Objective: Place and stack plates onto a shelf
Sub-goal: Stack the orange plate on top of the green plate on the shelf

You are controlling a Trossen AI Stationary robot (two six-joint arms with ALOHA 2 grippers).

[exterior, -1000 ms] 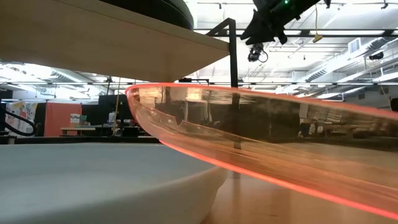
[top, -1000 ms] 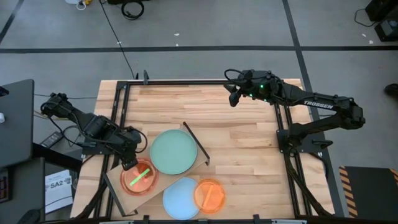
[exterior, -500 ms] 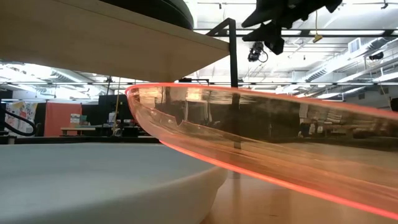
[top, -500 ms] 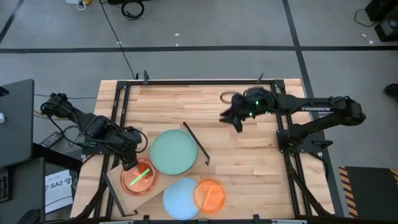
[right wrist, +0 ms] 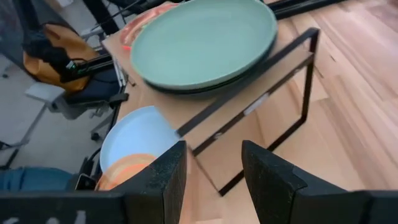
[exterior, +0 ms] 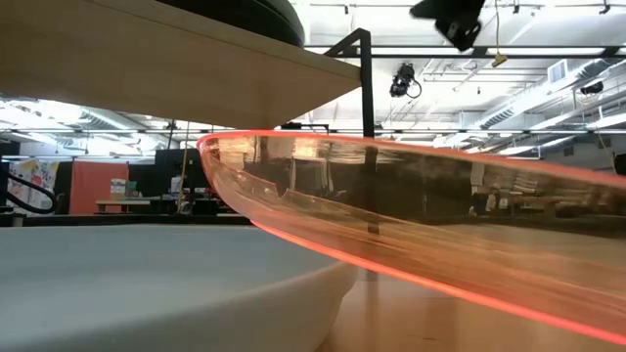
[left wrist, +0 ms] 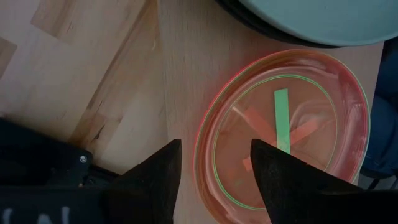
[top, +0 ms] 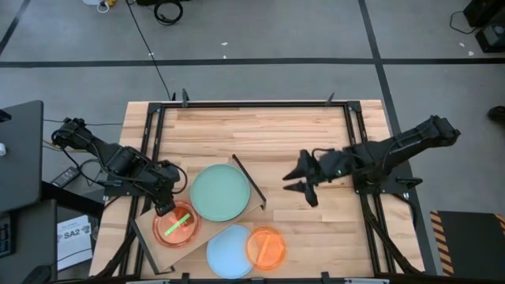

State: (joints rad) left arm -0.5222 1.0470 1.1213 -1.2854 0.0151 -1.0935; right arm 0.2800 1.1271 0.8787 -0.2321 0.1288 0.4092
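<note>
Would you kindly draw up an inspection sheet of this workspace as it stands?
Surface: slatted wooden tabletop, bare at the far side.
Job's things: mint-green plate on a black plate on the shelf; pink plate holding a neon-green strip also on it; light-blue plate and orange plate on the tabletop.
Clutter: nothing seen.
Hands: left hand open at the pink plate; right hand open, above the table.
Cables: black cable on the floor.
Surroundings: grey floor; paper beside the table.

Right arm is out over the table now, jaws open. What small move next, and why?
Probably ease the right gripper on toward the light-blue plate and orange plate, which lie on the table off the shelf. Its jaws are open and empty, and the mint-green plate already sits on the shelf. The left gripper hovers over the pink plate.
</note>
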